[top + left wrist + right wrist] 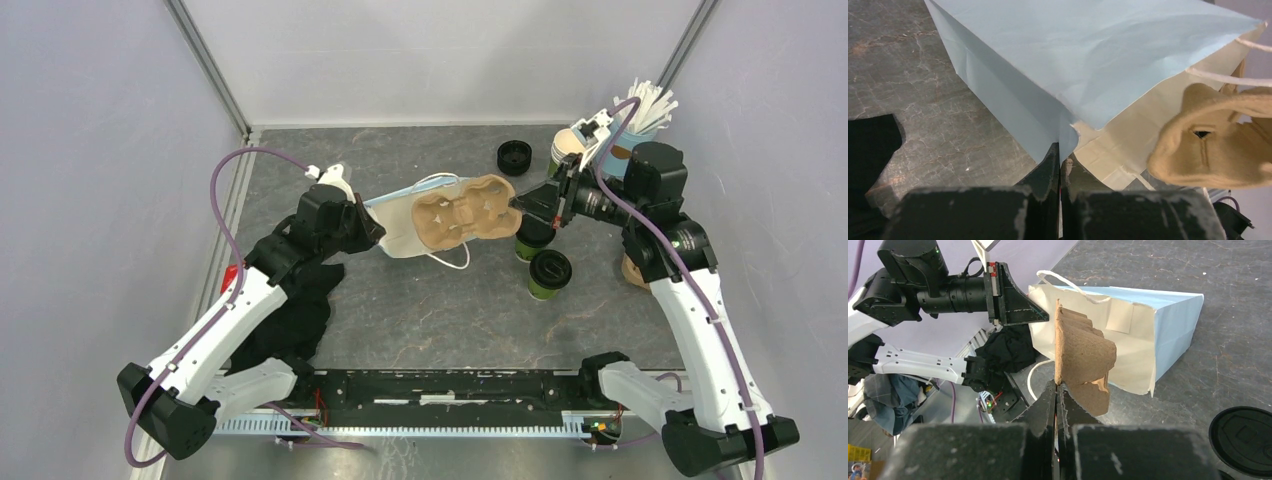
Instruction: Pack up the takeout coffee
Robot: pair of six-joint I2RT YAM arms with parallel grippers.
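- Top external view: the left pincer (pixel 378 232) is closed on the edge of a pale blue paper bag (pixel 408 232). The bag is upright near the middle of the tabletop (pixel 420 310), with its mouth facing up.
- The left wrist view shows the same grip, with both fingers pressed together on the paper at the bag's mouth.
- The right pincer (pixel 518 203) is clamped on the rim of a brown pulp cup carrier (pixel 462 210) and holds it at the bag's mouth. I cannot tell whether any of the carrier is inside.
- In the right wrist view the carrier stands on edge, with its cup wells empty.
- The first coffee cup (pixel 550 272) stands upright with its lid on, right of the tabletop's middle.
- The second coffee cup (pixel 530 243) is just beside it toward the far edge, partly hidden under the right pincer. Both cups are outside the bag and the carrier.
- A loose black lid (pixel 514 157), a stack of lidless cups (pixel 567 148) and a cup of white sticks (pixel 645 108) sit toward the far right corner.
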